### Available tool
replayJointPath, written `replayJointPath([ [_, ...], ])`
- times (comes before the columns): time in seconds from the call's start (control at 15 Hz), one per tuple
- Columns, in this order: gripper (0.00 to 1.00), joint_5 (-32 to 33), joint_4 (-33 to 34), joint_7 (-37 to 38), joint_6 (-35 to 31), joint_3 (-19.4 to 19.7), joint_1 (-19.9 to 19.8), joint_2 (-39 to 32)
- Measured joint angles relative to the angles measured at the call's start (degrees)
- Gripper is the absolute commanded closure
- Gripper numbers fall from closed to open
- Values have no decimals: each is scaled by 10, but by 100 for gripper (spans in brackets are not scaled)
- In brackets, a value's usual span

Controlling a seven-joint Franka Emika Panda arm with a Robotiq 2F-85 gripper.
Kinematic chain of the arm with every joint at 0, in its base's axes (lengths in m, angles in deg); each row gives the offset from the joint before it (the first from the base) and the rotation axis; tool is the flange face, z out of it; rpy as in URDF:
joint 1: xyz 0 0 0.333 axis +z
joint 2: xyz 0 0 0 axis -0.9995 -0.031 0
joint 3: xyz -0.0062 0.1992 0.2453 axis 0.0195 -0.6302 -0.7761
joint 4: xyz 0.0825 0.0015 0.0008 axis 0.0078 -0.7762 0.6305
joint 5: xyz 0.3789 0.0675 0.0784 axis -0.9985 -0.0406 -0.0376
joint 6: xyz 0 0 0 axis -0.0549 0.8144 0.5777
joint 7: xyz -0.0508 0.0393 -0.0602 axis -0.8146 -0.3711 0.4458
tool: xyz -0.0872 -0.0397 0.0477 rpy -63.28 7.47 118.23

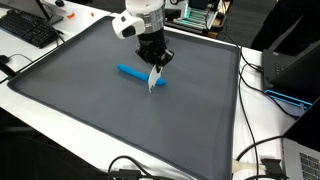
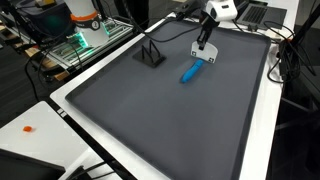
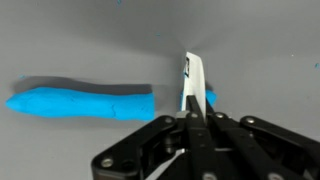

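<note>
My gripper (image 1: 153, 62) is shut on a broad, flat white object (image 1: 153, 80) that hangs down from the fingers. It hovers by the far end of a long blue object (image 1: 135, 73) lying flat on the dark grey mat (image 1: 90, 110). In the wrist view the white object (image 3: 193, 82) stands out from between the closed fingers (image 3: 193, 116). There the blue object (image 3: 80, 102) lies to the left and a bit of blue shows just past the white one. In an exterior view the gripper (image 2: 204, 46) is just beyond the blue object (image 2: 190, 72); I cannot tell whether the white tip touches it.
A small black stand (image 2: 150, 54) sits on the mat near its far edge. A keyboard (image 1: 28, 30) and cables (image 1: 262, 85) lie on the white table around the mat. A rack with green-lit electronics (image 2: 85, 40) stands beside the table.
</note>
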Motion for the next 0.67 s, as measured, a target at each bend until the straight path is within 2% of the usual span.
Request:
replayJointPath([
  [0.67, 99, 10, 0, 0, 0, 21, -1, 26],
])
